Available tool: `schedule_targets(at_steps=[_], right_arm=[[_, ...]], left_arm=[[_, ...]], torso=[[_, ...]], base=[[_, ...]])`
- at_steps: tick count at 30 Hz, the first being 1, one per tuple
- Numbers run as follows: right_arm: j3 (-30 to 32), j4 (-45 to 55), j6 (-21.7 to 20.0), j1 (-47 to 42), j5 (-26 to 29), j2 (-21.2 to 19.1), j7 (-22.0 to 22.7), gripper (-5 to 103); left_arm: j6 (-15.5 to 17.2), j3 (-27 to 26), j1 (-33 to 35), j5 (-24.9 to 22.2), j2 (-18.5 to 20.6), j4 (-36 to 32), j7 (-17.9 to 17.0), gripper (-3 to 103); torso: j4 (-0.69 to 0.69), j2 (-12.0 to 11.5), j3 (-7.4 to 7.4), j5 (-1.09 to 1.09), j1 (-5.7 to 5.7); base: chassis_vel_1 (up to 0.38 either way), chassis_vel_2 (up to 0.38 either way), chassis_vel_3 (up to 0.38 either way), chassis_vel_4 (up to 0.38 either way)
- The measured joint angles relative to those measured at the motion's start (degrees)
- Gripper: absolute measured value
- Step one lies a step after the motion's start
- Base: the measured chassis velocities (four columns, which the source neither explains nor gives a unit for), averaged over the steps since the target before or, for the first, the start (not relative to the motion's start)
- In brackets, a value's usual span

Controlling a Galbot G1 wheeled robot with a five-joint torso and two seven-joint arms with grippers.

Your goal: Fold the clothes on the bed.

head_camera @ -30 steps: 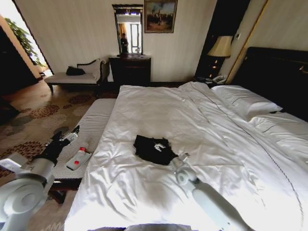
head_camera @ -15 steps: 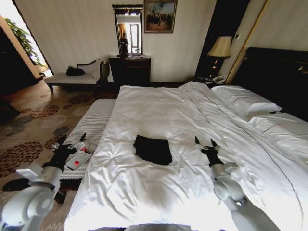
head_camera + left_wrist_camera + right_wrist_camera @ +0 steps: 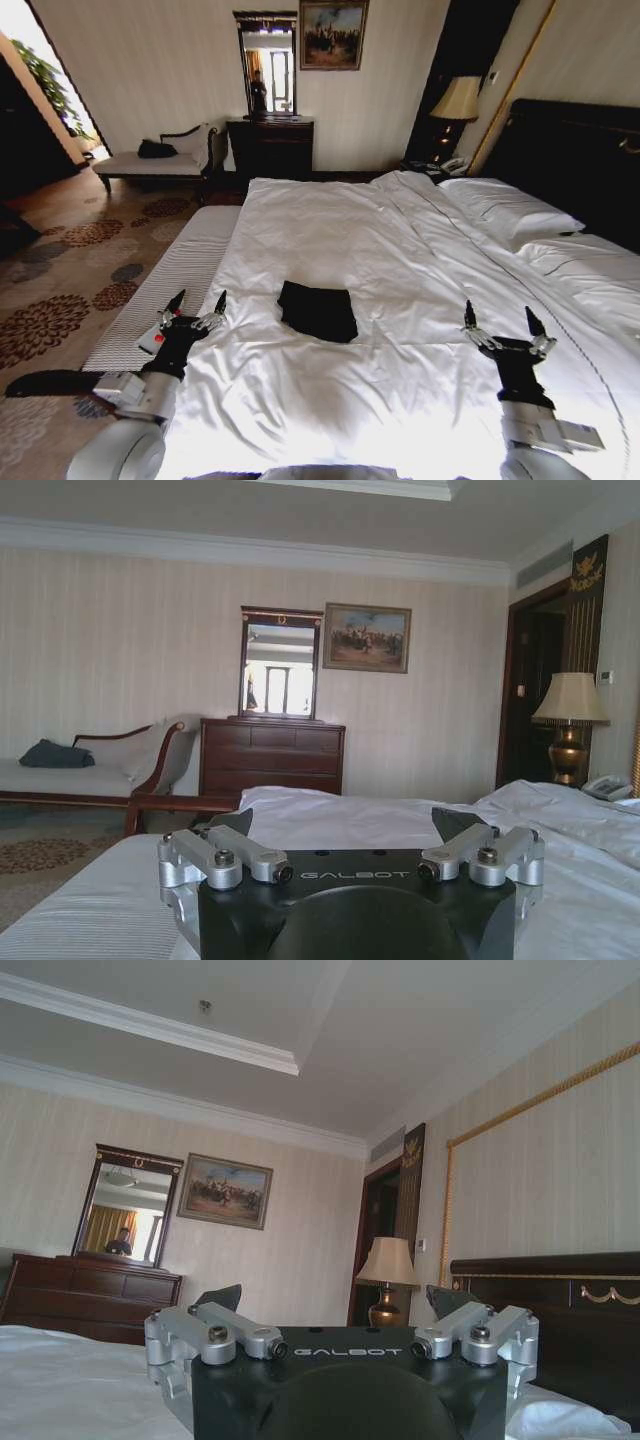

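The small black cotton T-shirt (image 3: pixel 318 311) lies folded into a compact rectangle mid-bed on the white rumpled duvet (image 3: pixel 400 250). Left gripper (image 3: pixel 198 307) and right gripper (image 3: pixel 498 327) flank it, both spread open, empty. Light, limp cloth probably; best pinched at corners.

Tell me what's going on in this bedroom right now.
A two-armed robot faces the bed, where a black T-shirt lies folded into a compact rectangle on the white duvet. Neither gripper touches it: the left gripper hovers open at the bed's left edge, the right gripper open over the duvet to the shirt's right.
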Motion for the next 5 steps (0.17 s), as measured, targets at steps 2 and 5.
schedule_targets(at_steps=[2,5], right_arm=[[-0.12,0.00,-0.04,0.10,0.00,0.00,0.01,100],[-0.24,-0.03,-0.09,0.21,0.05,-0.04,0.02,100]], left_arm=[[0.08,-0.10,-0.06,-0.10,0.09,0.10,0.02,100],[0.14,-0.17,-0.10,-0.22,0.14,0.13,0.03,100]], torso=[[0.00,-0.01,0.00,0.00,0.00],[-0.01,-0.01,0.00,0.01,0.00]], base=[[0.000,0.000,0.000,0.000],[0.000,0.000,0.000,0.000]])
